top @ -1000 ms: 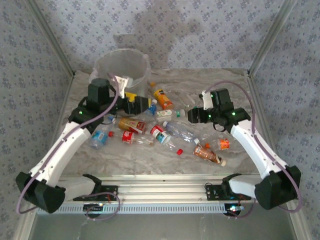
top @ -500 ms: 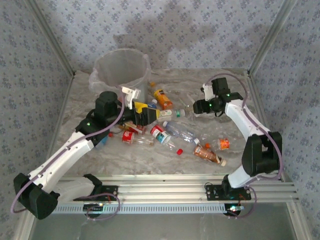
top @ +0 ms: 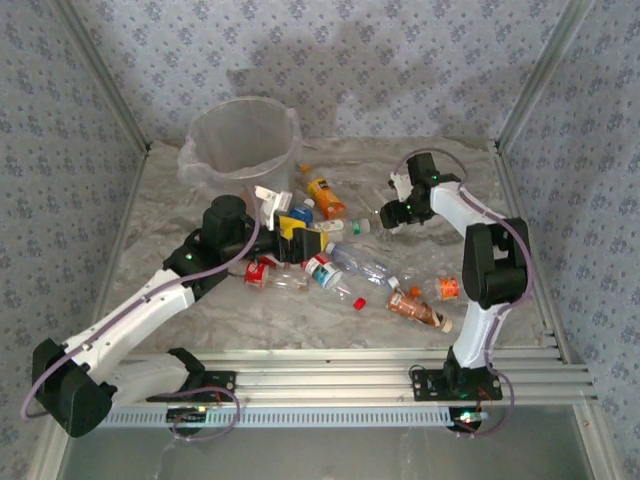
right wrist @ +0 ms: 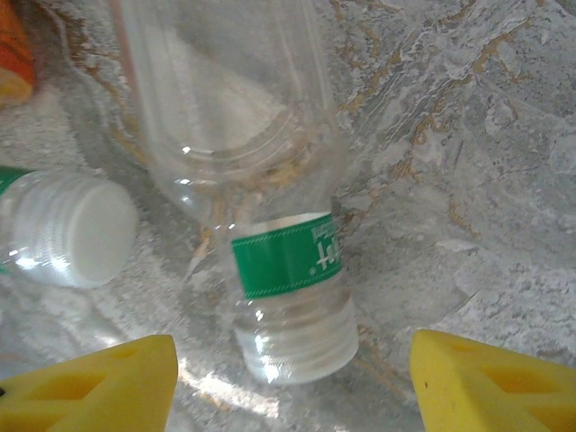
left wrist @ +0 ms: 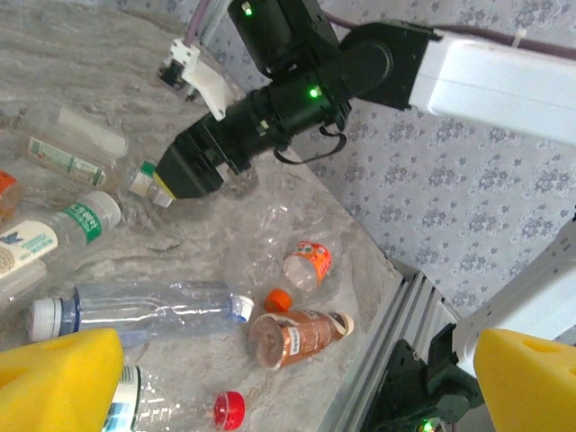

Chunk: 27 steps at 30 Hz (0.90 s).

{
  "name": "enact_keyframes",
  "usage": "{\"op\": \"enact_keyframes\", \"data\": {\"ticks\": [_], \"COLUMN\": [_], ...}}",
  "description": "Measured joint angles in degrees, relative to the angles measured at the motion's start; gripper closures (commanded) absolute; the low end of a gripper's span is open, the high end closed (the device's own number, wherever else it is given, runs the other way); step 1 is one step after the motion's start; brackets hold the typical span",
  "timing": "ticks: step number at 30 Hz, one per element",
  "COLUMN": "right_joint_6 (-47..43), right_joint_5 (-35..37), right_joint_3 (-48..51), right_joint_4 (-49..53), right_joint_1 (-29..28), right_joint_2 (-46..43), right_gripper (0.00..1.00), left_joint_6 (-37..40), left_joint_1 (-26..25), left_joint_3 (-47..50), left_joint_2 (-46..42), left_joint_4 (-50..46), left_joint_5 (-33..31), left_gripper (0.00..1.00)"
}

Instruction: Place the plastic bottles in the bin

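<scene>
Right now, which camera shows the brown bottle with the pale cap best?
The left wrist view: the brown bottle lies big and clear, label and cap showing. The top view shows the same bottle small and blurry.

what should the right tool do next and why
Probably close the right tool on the clear bottle with the green band: its neck lies between the yellow fingertips, which stand apart with gaps either side.

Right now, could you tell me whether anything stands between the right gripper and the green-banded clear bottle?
Nothing visible does; the open right gripper straddles the green-banded clear bottle, with a white-capped bottle beside it.
</scene>
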<state>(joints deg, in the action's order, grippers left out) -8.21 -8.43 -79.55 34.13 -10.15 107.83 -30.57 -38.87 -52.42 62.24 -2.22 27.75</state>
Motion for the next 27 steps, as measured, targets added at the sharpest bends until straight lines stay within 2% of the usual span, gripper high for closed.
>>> {"op": "enact_keyframes", "data": {"ticks": [18,27], "right_joint_6": [-2.38,-2.73], "right_joint_5": [1.92,2.97], "right_joint_3": [-4.9,-4.85], "right_joint_4": [1.29,1.7], "right_joint_1": [-3.3,-3.56], "right_joint_2": [8.24,8.44], "right_gripper": [0.32,0.5], "left_joint_6": [-0.59,-0.61], "left_joint_1": [-1.44,-2.08], "left_joint_3": [0.68,0.68], "left_joint_2": [0.0,0.17], "left_joint_4": [2.05,2.08], "left_joint_5": [-0.11,-0.35], "left_gripper": [0.01,0.0]}}
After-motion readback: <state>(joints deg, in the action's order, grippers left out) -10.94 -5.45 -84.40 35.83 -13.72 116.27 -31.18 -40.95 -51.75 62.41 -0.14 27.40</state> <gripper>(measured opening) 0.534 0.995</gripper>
